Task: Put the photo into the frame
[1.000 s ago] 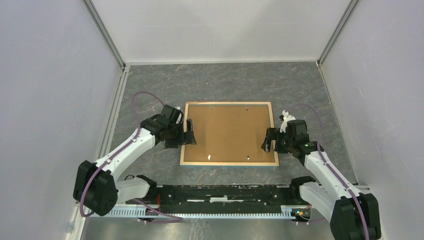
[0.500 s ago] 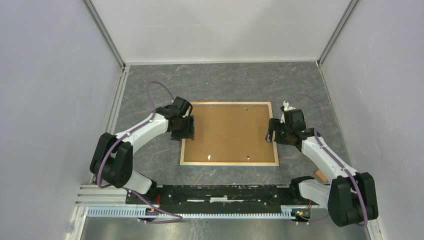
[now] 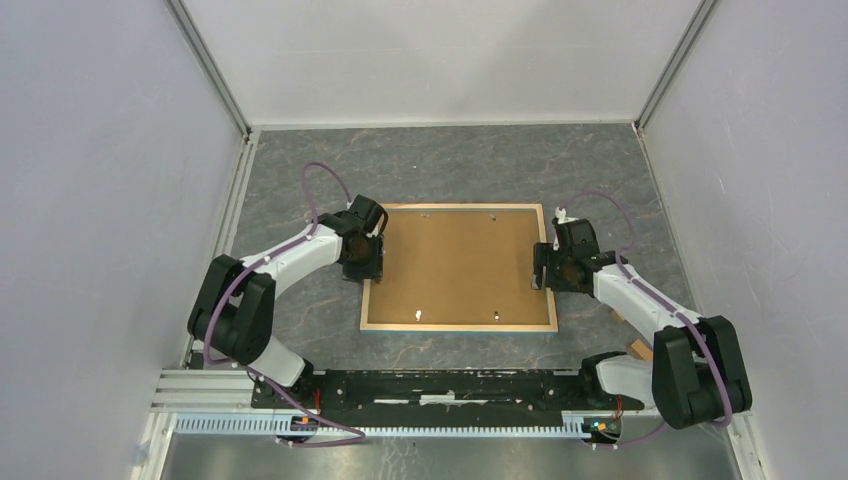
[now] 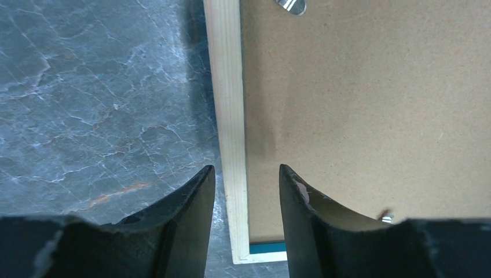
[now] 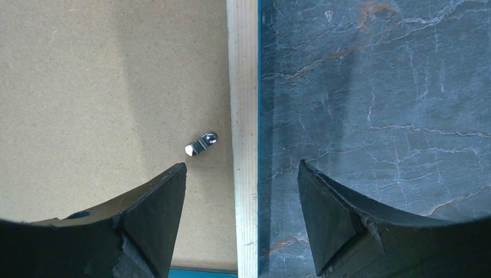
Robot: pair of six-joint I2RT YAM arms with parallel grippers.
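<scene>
The frame (image 3: pixel 459 326) lies back-up; your left gripper (image 4: pixel 246 168) and right gripper (image 5: pixel 242 164) straddle its side rims, jaws apart; the wrist views reveal its blue edge

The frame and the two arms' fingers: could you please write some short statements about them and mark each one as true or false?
1. The frame lies with its back up, showing the brown backing board. True.
2. A photo lies on top of the board. False: no photo shows in any view; the board carries only small metal clips.
3. The left fingers stand on either side of the frame's left rim. True.
4. The right fingers are shut on a metal clip. False: they are open, astride the right rim, and the clip lies apart from them.
5. The table is white. False: it is dark grey with marble veins.
</scene>
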